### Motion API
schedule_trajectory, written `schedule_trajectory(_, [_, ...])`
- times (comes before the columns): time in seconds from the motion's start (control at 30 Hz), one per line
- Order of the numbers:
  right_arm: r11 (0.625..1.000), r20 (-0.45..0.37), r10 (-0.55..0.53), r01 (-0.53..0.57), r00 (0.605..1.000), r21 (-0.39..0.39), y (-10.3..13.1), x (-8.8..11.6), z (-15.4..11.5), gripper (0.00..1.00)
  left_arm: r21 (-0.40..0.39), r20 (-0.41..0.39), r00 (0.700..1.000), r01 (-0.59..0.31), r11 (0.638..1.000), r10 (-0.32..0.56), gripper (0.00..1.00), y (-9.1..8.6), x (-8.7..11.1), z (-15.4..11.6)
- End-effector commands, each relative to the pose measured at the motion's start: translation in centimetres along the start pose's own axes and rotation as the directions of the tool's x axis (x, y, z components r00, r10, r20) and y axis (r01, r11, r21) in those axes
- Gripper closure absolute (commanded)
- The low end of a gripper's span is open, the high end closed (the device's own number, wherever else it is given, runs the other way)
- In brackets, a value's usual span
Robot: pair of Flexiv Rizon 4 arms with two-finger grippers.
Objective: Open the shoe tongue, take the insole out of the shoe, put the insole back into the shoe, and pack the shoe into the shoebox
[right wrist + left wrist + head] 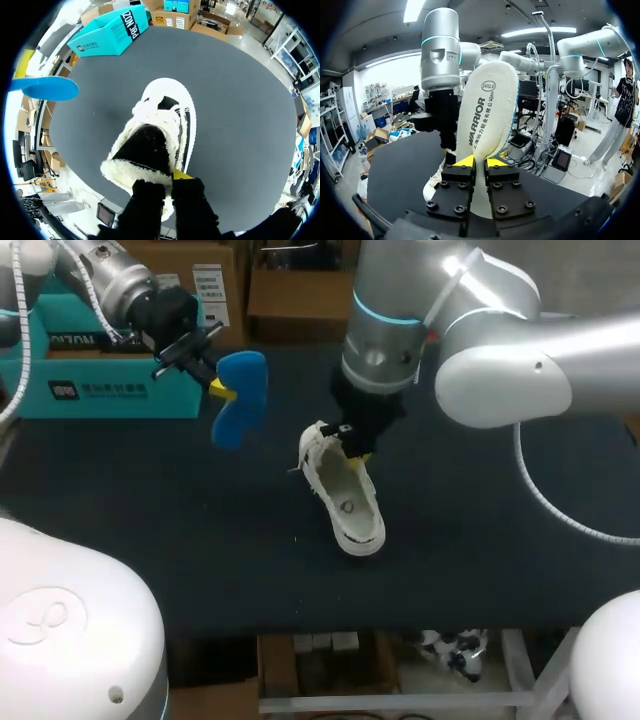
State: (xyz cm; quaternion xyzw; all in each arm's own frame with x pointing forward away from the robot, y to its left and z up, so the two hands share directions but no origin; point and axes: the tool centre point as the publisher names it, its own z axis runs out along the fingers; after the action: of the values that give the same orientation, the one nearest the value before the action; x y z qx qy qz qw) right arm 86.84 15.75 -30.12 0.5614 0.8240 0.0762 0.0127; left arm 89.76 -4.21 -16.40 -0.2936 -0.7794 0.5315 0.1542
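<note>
Holding the insole (490, 110) up off the table w/ my left gripper (480, 162) clamped on its middle; it's looking light, floppy, fleecy. Right gripper (172, 176) is pinching the shoe (345, 495) by its soft tongue edge mid-table, prob the firmest grab pt

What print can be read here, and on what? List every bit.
"WARRIOR": along the insole.
"240(2.5)": ringed stamp near the insole's tip.
Chinese characters beside "WARRIOR": too small to read surely.
Shoebox: large letters on its side, upside down, not surely readable; its label in the head view is blurred.
Shoe: no readable print.
</note>
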Motion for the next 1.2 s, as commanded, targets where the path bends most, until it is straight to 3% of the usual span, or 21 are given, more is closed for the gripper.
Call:
schedule_trajectory(0.03, [0.998, -0.019, 0.022, -0.023, 1.000, -0.051, -0.4, -0.3, 1.1, 1.00, 0.033, -0.193, 0.981, 0.000, 0.999, 0.006, 1.00, 0.9, -1.3, 0.0])
schedule_trajectory(0.27, [0.994, -0.038, 0.085, -0.088, 0.996, -0.067, -0.3, -0.8, 2.8, 1.00, 0.052, -0.218, 0.976, 0.014, 0.999, -0.003, 1.00, 1.8, -2.6, 0.2])
schedule_trajectory(0.7, [0.979, -0.048, 0.161, -0.165, 0.986, -0.121, -1.0, -1.1, 3.0, 1.00, 0.087, -0.249, 0.968, 0.003, 0.996, 0.019, 1.00, 1.9, -3.6, 0.5])
schedule_trajectory(0.73, [0.979, -0.047, 0.163, -0.167, 0.986, -0.120, -1.0, -1.1, 3.1, 0.91, 0.089, -0.253, 0.967, 0.002, 0.996, 0.021, 1.00, 1.9, -3.6, 0.6])
schedule_trajectory(0.77, [0.978, -0.053, 0.162, -0.168, 0.985, -0.123, -1.1, -1.1, 3.1, 0.55, 0.090, -0.256, 0.966, 0.001, 0.996, 0.022, 1.00, 1.9, -3.6, 0.6])
schedule_trajectory(0.8, [0.978, -0.057, 0.161, -0.168, 0.985, -0.128, -1.1, -1.1, 3.1, 0.04, 0.093, -0.259, 0.965, -0.001, 0.996, 0.026, 1.00, 1.9, -3.6, 0.6])
schedule_trajectory(0.83, [0.978, -0.060, 0.160, -0.167, 0.985, -0.129, -1.1, -1.1, 2.9, 0.00, 0.096, -0.265, 0.964, -0.003, 0.995, 0.029, 1.00, 1.9, -3.6, 0.6])
schedule_trajectory(1.07, [0.983, -0.084, 0.137, -0.146, 0.987, -0.114, -1.7, -1.3, 0.0, 0.00, 0.119, -0.311, 0.948, -0.029, 0.992, 0.065, 1.00, 0.8, -3.6, 1.0])
schedule_trajectory(1.2, [0.979, -0.167, 0.144, -0.165, 0.975, -0.118, -2.4, -2.6, -1.6, 0.00, 0.151, -0.337, 0.935, -0.058, 0.987, 0.106, 1.00, 0.0, -3.3, 1.4])
